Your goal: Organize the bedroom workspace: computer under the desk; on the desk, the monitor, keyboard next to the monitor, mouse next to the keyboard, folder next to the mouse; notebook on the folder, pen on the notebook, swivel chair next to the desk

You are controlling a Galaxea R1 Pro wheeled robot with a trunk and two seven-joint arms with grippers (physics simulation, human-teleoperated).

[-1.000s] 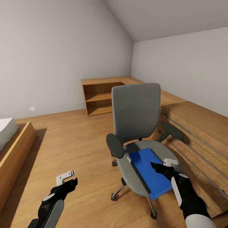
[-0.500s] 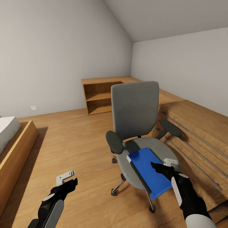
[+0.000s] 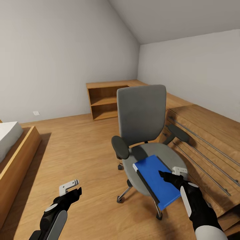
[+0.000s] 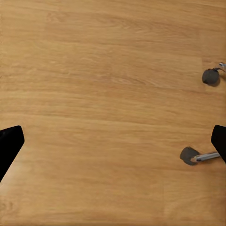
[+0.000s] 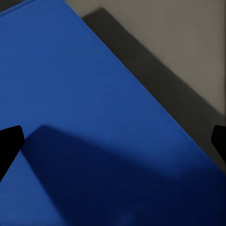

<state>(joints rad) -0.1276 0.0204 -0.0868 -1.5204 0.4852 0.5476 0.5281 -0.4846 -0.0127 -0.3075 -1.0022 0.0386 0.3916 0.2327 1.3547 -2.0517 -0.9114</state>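
The grey swivel chair stands in the middle of the wooden floor, its back toward the corner. The bright blue folder lies flat on its seat and sticks out over the front edge. My right gripper hovers just above the folder's near right part and is open. In the right wrist view its fingertips stand wide apart over the folder, with the grey seat beyond. My left gripper hangs open low over the bare floor, left of the chair's base, with two chair casters in its wrist view.
Light wooden low cabinets run along the right wall, close behind the chair. An open wooden shelf unit stands in the far corner. A bed with a wooden frame sits at the left, with open floor between it and the chair.
The whole picture has shifted slightly, so the camera has moved a little. Both grippers keep the same pose, and the folder still lies on the seat.
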